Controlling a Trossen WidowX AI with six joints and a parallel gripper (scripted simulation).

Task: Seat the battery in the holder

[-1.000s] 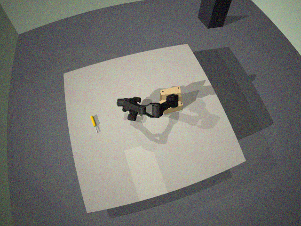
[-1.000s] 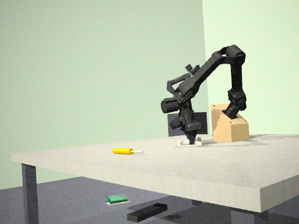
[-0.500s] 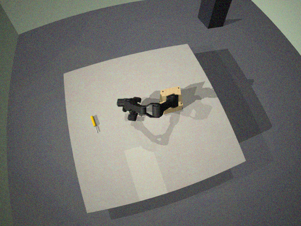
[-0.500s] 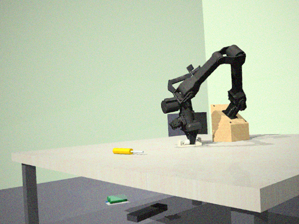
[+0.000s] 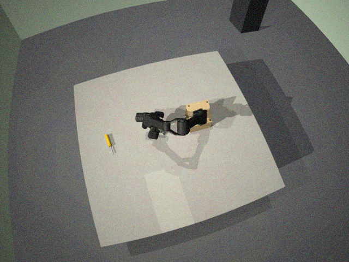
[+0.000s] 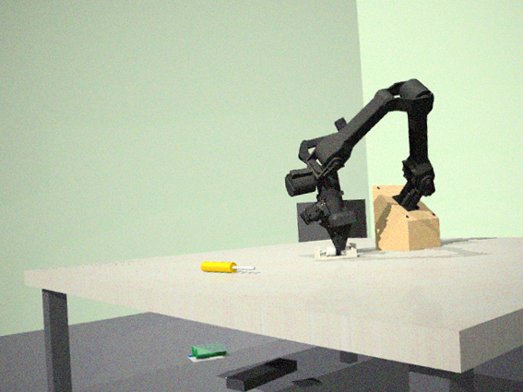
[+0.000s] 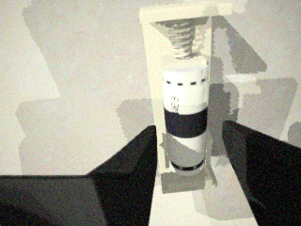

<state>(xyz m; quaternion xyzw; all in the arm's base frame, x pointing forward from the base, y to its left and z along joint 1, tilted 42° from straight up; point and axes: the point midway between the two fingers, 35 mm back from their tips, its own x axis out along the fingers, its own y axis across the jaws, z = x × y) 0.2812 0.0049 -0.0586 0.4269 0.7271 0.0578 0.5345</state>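
The white battery [image 7: 186,123] [image 6: 328,251] with a black band lies lengthwise in the cream holder [image 7: 150,52] [image 6: 353,250]. It looks about straight between the side walls. Its upper end in the wrist view meets the coil spring [image 7: 182,40]. Its other end, with a thin black ring, is near the opposite end of the holder; whether the terminal is under the lip I cannot tell. My gripper [image 7: 189,130] [image 6: 338,254] is open and low at the holder, one finger on each side of the battery. Gaps show between both fingers and the battery. The overhead view hides the fingertips behind the arm.
A yellow-handled screwdriver [image 5: 108,140] [image 6: 218,267] lies on the table [image 5: 126,183] [image 6: 309,294], away from the holder. The arm's wooden base block [image 5: 197,105] [image 6: 423,233] stands to the right of the holder. A green object [image 6: 209,350] and a black bar [image 6: 261,374] are on the floor.
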